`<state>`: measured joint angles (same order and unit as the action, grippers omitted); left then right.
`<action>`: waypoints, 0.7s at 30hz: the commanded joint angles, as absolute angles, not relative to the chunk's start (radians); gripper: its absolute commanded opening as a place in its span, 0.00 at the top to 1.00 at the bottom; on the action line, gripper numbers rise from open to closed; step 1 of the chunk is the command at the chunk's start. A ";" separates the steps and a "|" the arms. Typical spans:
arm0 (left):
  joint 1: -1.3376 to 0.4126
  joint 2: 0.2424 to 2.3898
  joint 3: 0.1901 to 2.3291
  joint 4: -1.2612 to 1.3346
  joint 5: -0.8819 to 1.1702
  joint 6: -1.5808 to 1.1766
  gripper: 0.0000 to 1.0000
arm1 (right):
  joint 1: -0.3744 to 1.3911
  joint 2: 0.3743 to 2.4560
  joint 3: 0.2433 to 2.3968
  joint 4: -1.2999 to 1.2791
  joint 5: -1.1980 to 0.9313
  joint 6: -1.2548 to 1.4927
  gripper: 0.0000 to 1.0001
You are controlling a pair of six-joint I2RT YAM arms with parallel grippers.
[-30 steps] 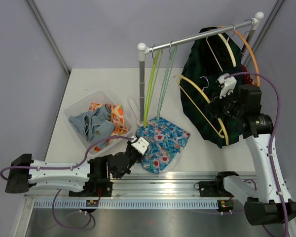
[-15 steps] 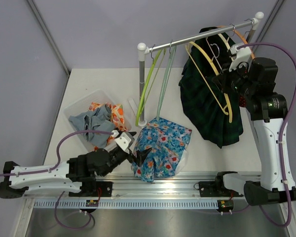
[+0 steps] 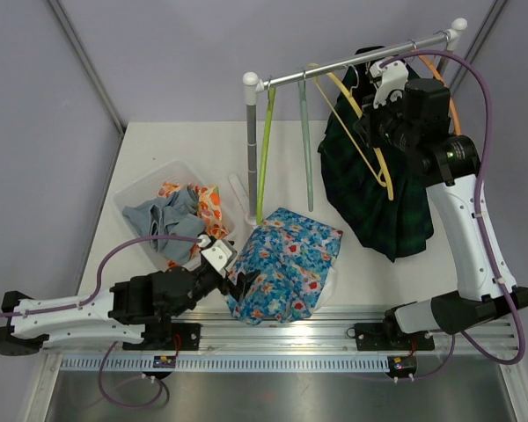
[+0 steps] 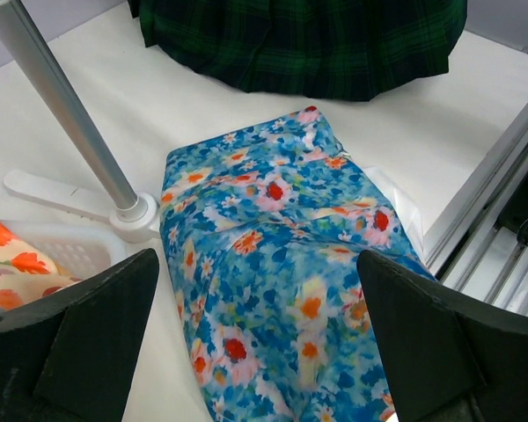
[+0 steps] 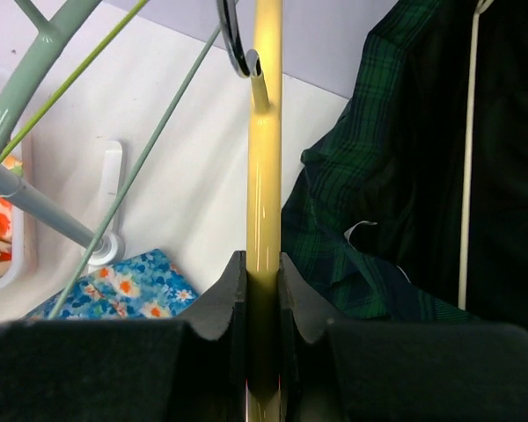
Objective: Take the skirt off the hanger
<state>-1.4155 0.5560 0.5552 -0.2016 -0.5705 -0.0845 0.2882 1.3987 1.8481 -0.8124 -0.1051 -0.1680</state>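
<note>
Blue floral skirt [image 3: 286, 264] lies crumpled on the white bench [image 3: 176, 141], off any hanger, just in front of the rack's foot and close to the near edge. The left end effector [image 3: 238, 280] sits low at the skirt's left side with its jaws spread wide; in the left wrist view the two dark fingers [image 4: 70, 343] frame the cloth and neither pinches it.

Up by the rail [image 3: 352, 61], the right end effector [image 5: 262, 272] is clamped tight on the yellow hanger [image 5: 262, 176], whose bar runs straight up between the closed pads. The hanger's metal hook is near the rail, but whether it rests on it I cannot tell. Just beside it a dark green plaid garment [image 3: 378, 202] hangs from the rack, its hem reaching the bench.

Two bare hangers, a lime one [image 3: 266, 149] and a sage one [image 3: 305, 149], dangle from the rail near the upright post [image 3: 253, 149]. Left of the post stands a clear bin [image 3: 141, 180] holding grey and orange-patterned clothes
</note>
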 commanded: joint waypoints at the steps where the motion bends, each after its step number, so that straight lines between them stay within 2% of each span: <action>1: -1.413 0.543 0.571 -0.206 -0.549 -0.089 0.01 | 0.314 1.391 1.925 -0.735 -0.046 -0.178 1.00; 10: -1.413 0.574 0.548 -0.155 -0.515 -0.022 0.01 | 0.367 1.460 1.971 -0.744 -0.026 -0.178 1.00; 18: -1.413 0.592 0.505 -0.084 -0.368 0.158 0.01 | 0.387 1.502 1.954 -0.778 -0.087 -0.202 1.00; 21: -1.413 0.616 0.477 -0.029 -0.289 0.228 0.01 | 0.387 1.459 1.904 -0.767 -0.129 -0.247 0.91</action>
